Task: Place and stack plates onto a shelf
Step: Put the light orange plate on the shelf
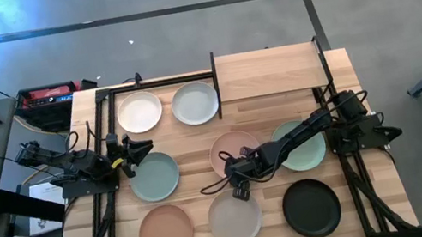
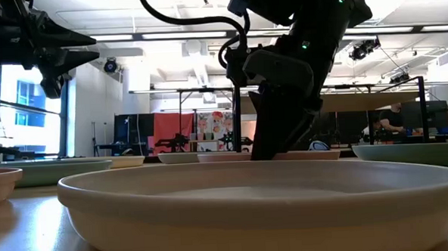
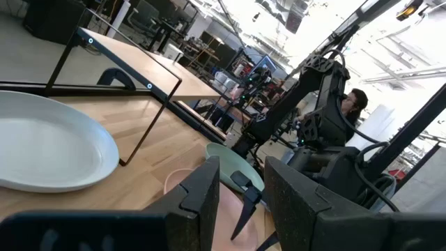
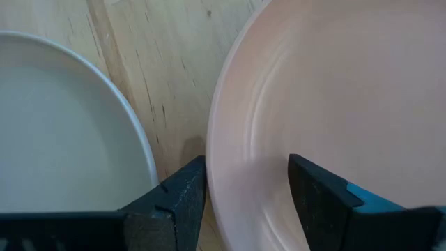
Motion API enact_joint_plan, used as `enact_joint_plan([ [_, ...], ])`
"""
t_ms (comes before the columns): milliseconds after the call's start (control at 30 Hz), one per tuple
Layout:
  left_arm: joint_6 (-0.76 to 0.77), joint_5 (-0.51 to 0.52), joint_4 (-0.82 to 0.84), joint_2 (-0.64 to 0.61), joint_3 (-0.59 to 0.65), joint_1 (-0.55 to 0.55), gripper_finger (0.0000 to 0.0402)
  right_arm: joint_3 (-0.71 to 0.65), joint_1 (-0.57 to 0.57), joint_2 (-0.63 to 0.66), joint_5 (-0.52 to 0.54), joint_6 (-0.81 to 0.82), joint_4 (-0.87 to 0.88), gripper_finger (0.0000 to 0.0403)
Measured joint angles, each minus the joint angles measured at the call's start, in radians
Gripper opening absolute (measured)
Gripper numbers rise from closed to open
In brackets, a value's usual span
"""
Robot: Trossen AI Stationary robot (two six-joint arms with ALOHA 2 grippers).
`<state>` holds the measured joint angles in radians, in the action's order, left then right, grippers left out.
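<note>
Shelf (image 1: 269, 71) bare; right gripper (image 4: 247, 192) fingers open astride pink plate (image 4: 334, 104) rim; left gripper (image 3: 240, 192) fingers parted.

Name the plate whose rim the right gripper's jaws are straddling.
The round matte pink plate in the table's middle row; the right gripper has one jaw on either side of its rim.

Fingers (image 4: 317, 199) straddle pink plate (image 4: 348, 97) rim, seemingly open.

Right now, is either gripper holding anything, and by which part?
Nothing held yet. The right gripper is open, its fingers straddling the rim of the pink plate. The left gripper hangs open, empty.
</note>
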<state>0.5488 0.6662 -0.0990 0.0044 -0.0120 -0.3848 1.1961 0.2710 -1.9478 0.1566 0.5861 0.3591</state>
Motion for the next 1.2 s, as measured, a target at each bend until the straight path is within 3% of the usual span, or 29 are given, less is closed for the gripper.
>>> enact_joint_plan([
  [167, 0.000, 0.000, 0.001, 0.000, 0.000, 0.000, 0.0102, 0.000, 0.000, -0.002, 0.001, 0.000, 0.002, 0.0162],
  [633, -0.002, 0.000, 0.007, 0.000, 0.000, 0.000, 0.0102, 0.002, -0.003, 0.000, -0.026, 0.035, -0.015, 0.0009],
  [1200, 0.000, 0.000, 0.027, 0.000, 0.000, 0.000, 0.0102, 0.198, -0.003, -0.003, -0.030, 0.073, 0.206, 0.0001],
])
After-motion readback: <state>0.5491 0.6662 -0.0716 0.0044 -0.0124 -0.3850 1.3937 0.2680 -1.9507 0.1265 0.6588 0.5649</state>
